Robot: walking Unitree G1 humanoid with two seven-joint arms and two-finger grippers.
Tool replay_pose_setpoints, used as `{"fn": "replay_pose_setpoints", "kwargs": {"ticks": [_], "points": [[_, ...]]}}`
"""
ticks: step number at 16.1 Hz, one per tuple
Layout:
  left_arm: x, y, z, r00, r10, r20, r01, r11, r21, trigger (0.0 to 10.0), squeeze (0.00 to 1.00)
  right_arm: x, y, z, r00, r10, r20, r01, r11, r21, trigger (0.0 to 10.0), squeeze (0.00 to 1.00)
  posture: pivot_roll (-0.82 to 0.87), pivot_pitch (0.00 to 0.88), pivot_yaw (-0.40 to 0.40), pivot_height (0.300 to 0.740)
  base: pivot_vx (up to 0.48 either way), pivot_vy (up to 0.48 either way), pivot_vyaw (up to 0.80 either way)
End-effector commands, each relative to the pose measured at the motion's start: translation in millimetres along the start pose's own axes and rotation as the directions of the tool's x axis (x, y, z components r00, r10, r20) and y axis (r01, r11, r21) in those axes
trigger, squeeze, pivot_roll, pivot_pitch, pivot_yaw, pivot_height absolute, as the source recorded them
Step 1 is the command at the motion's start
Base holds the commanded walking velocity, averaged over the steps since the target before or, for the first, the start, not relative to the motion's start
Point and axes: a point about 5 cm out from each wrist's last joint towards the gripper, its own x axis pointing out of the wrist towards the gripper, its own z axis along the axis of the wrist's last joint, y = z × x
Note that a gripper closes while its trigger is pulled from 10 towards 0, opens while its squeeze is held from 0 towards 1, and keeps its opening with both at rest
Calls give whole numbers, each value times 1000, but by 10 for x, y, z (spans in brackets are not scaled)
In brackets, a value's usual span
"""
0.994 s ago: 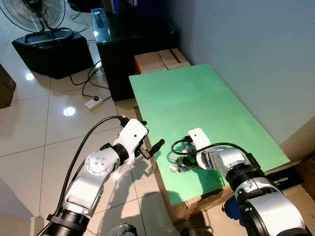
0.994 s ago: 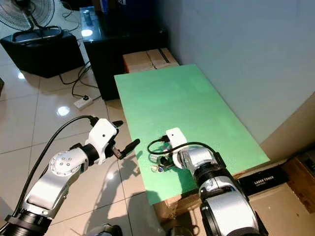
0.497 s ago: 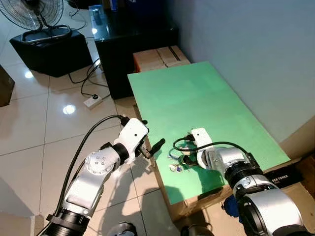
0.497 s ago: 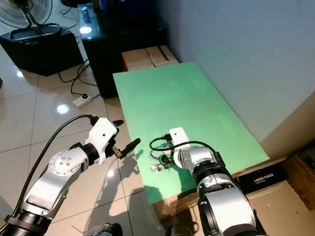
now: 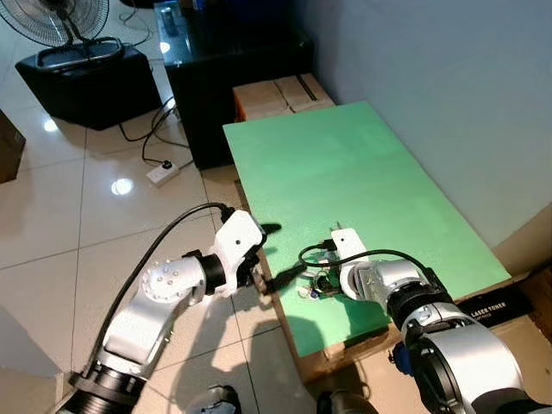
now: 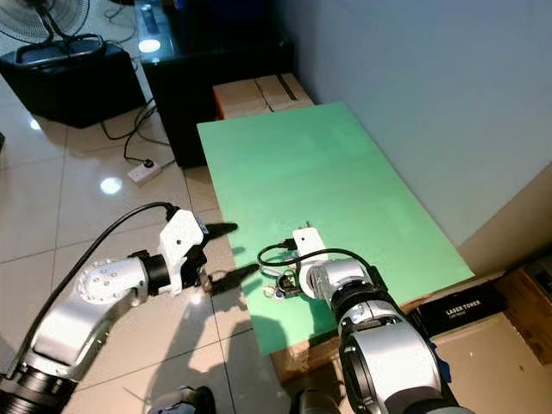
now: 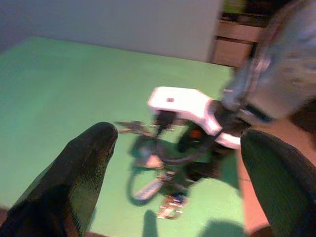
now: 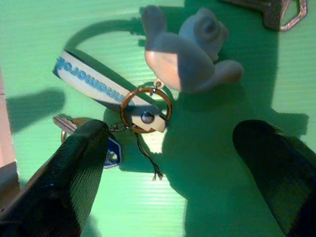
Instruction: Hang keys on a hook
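**Both pincers gathered at the keys on the green bench**

The right pincer [image 6: 289,283] reaches low across the near edge of the green bench [image 5: 345,172], its forearm lying flat and pointing toward the robot's left. Its two black fingers [image 8: 64,182] are spread wide, straddling the keys [image 8: 143,111] without touching them. The left arm bends at the elbow from the floor side, and the left pincer [image 5: 280,254] hangs at the bench's near corner with its fingers parted, empty, aimed at the keys.

The keys lie flat on the bench near its front edge: a brass ring, a pale strap [image 8: 91,84], a blue-headed key [image 8: 106,150] and a grey soft charm [image 8: 185,49]. The strap carries blue lettering, partly legible as "amorok". A black box [image 5: 492,304] on the floor beside the bench reads "LASER TONER".
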Motion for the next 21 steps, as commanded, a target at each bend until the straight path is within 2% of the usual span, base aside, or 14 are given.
{"fn": "replay_pose_setpoints", "kwargs": {"ticks": [1,3,4,5,6,17,21], "points": [[10,-33,35,999,-45,3,45,999,4,10000,0,-9,5,31,1000,-9,-2,9,1000,-9,10000,0,-84,137,14,740,0,0,0],[10,-13,45,998,-62,-10,62,998,19,10000,0,-8,-17,23,1000,-23,-1,23,1000,-8,10000,0,-87,136,18,740,0,0,0],[10,-2,50,998,-68,-12,68,998,18,10000,0,-11,-27,29,1000,-27,2,27,1000,-4,4667,0,-88,135,20,740,0,0,0],[10,-2,50,998,-68,-12,68,998,18,10000,0,-11,-27,29,1000,-27,2,27,1000,-4,4667,0,-88,135,20,740,0,0,0],[9,4,53,997,-73,-13,73,997,20,10000,0,-12,-33,32,1000,-30,4,30,1000,-2,0,0,-87,135,20,740,0,0,0],[5,33,36,996,-84,-24,85,996,37,10000,0,-3,-36,18,999,-30,13,30,1000,8,0,0,-85,137,35,740,0,0,0],[-5,50,41,996,-84,-26,85,995,46,10000,0,-80,-8,214,998,24,52,-25,1000,9,0,0,-82,138,36,740,0,0,0]]}}
